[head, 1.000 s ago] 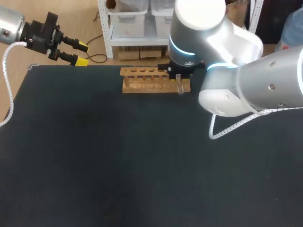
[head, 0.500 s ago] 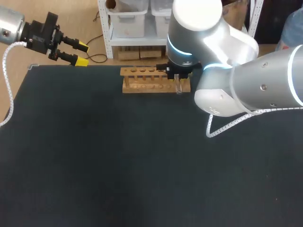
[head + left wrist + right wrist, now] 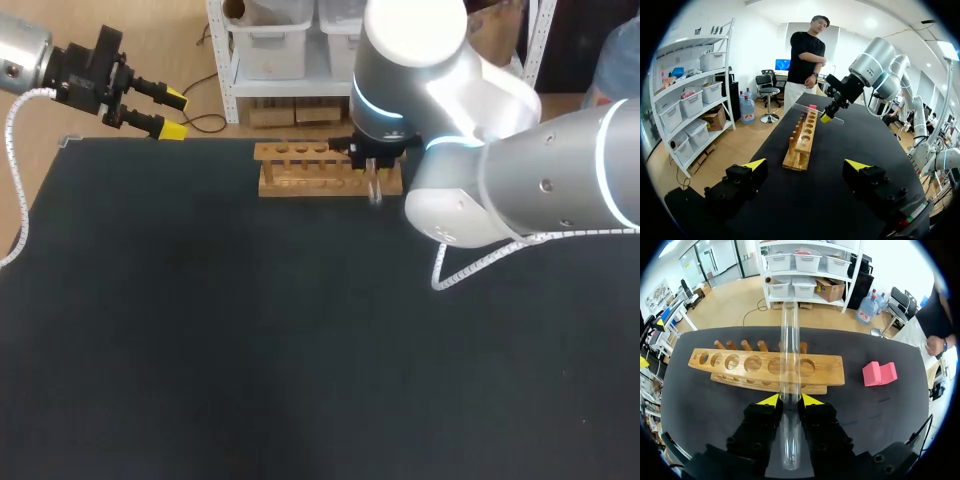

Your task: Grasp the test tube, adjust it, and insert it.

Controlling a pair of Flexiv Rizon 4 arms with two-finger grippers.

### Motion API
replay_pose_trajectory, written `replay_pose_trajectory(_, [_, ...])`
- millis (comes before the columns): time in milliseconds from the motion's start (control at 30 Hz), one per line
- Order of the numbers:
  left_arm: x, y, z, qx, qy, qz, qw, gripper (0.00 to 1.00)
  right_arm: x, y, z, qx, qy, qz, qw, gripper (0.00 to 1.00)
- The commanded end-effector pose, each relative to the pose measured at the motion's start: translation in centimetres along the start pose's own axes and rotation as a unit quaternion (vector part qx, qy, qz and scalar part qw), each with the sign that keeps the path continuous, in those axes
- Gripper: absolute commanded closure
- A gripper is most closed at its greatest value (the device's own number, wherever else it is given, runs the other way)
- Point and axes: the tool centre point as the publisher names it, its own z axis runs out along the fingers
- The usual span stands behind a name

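Observation:
A clear glass test tube (image 3: 789,340) is clamped between the yellow tips of my right gripper (image 3: 790,399), which is shut on it. The tube points ahead over the wooden rack (image 3: 830,372), across its row of holes near the right end. In the head view the right gripper (image 3: 375,165) hovers over the rack's (image 3: 300,185) right end, with the tube (image 3: 374,192) showing below it. From the left wrist view, the tube (image 3: 810,110) lies nearly level above the far end of the rack (image 3: 802,145). My left gripper (image 3: 165,112) stands open and empty at the table's back left corner.
A pink block (image 3: 879,374) lies on the black table (image 3: 200,330) just right of the rack, also seen as the pink block (image 3: 813,106) behind the rack's far end. The right arm's bulky elbow (image 3: 470,200) hangs over the table right of the rack.
The right arm has shifted slightly left along the rack, carrying the tube with it. The left arm has not moved.

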Motion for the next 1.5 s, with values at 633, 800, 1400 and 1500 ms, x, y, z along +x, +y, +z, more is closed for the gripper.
replay_pose_trajectory(633, [0.1,0.0,0.0,-0.001,0.000,0.001,1.000,0.00,0.9,0.3,1.4,-0.016,0.021,0.001,1.000,1.00])
replay_pose_trajectory(800, [0.1,0.0,0.0,-0.001,0.000,0.001,1.000,0.00,1.1,0.2,1.3,-0.016,0.024,0.005,1.000,1.00])
replay_pose_trajectory(1400, [0.1,0.0,0.0,-0.001,0.000,0.001,1.000,0.00,1.7,-0.7,-4.2,0.010,0.003,0.025,1.000,1.00])
replay_pose_trajectory(1500, [0.1,0.0,0.0,-0.001,0.000,0.001,1.000,0.00,1.7,-0.8,-5.1,0.013,-0.002,0.024,1.000,1.00])
